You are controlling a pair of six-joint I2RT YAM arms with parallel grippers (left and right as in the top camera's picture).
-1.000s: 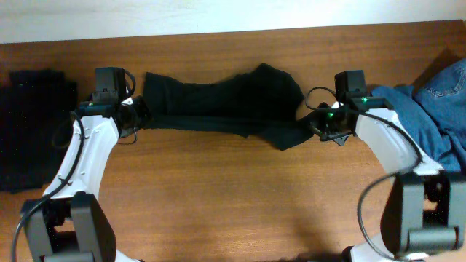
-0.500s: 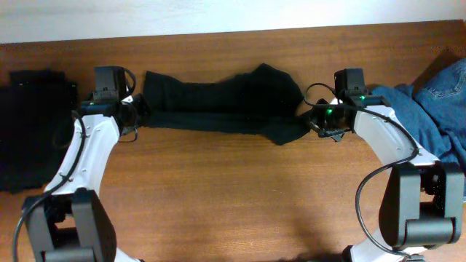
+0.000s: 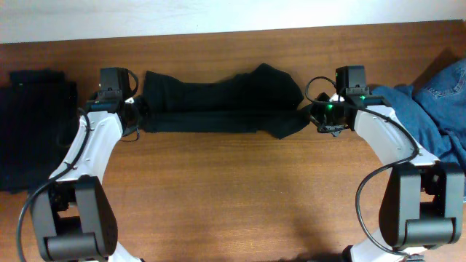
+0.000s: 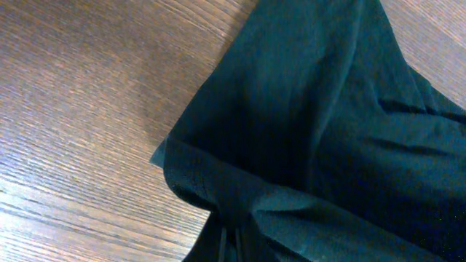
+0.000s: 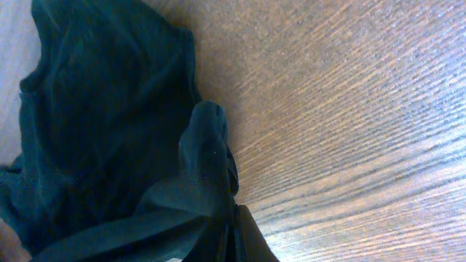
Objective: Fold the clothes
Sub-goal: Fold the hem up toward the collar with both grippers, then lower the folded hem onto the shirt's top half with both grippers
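A dark teal-black garment (image 3: 218, 105) lies stretched in a long band across the far part of the table, its front edge doubled over. My left gripper (image 3: 138, 116) is shut on its left end, where cloth bunches between the fingers in the left wrist view (image 4: 229, 244). My right gripper (image 3: 312, 116) is shut on its right end, with folded cloth pinched at the fingertips in the right wrist view (image 5: 229, 233). The garment (image 4: 328, 109) fills most of the left wrist view and the left half of the right wrist view (image 5: 109, 124).
A pile of blue denim clothes (image 3: 437, 109) lies at the far right, close behind my right arm. A folded black garment (image 3: 29, 124) lies at the left edge of the wooden table (image 3: 233, 196).
The right gripper has moved the garment's right end slightly toward the far side. The hanging flap near the right end has drawn up, and the band lies straighter.
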